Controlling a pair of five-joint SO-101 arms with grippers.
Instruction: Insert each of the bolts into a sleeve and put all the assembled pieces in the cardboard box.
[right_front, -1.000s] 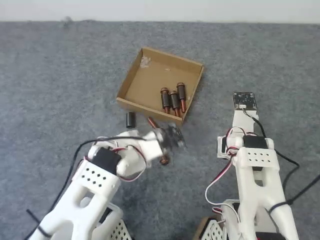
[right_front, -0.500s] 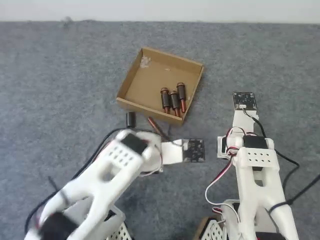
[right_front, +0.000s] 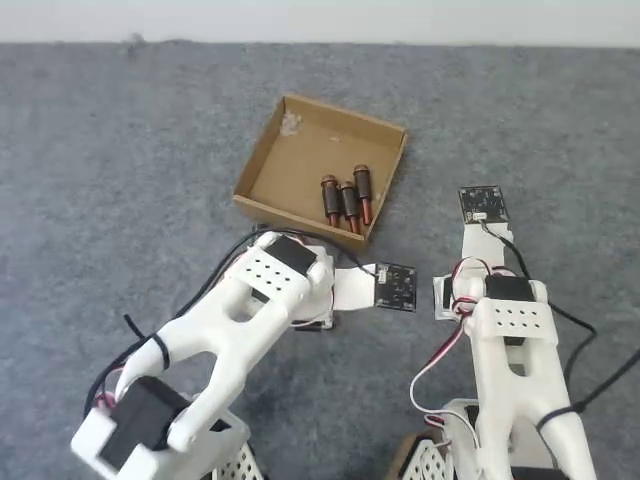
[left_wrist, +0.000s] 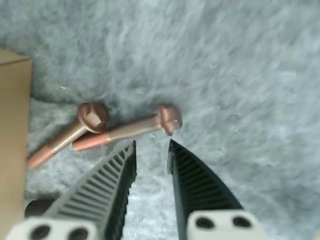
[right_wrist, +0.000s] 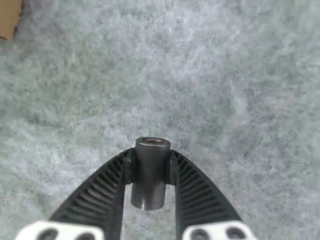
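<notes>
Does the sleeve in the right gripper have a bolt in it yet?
Empty. The sleeve, clamped in the right gripper, shows an open, hollow bore at its end with nothing inside.

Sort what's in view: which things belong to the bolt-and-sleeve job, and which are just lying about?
Job: two loose bolts, sleeve in the right gripper, open left gripper, three assembled pieces, cardboard box.
Lying about: grey carpet, pale mark inside the box.

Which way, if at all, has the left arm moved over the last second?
Yes. In the high view the left arm has swung right, past the cardboard box's near corner, toward the right arm.
</notes>
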